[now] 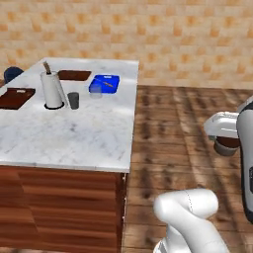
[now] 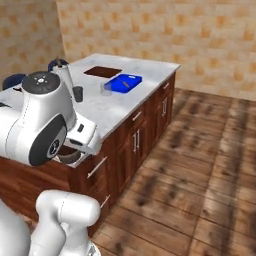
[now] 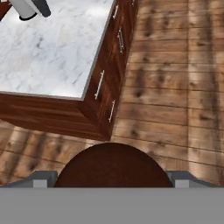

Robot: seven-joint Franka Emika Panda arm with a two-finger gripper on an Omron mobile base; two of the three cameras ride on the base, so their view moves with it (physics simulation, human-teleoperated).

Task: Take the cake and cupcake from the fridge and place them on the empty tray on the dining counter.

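The pincer (image 3: 112, 181) grips the round dark-brown chocolate cupcake (image 3: 113, 165) over wooden floor (marble dining counter (image 3: 52, 57) at ten o'clock); a slip would drop it.

My two base cameras sit behind the arm, left and right, looking forward and down at the same white-grey marble island counter (image 1: 74, 133) (image 2: 115, 107), while my hand camera stares down from nearby at its corner (image 3: 52, 57) and the wooden plank floor (image 3: 175, 87).
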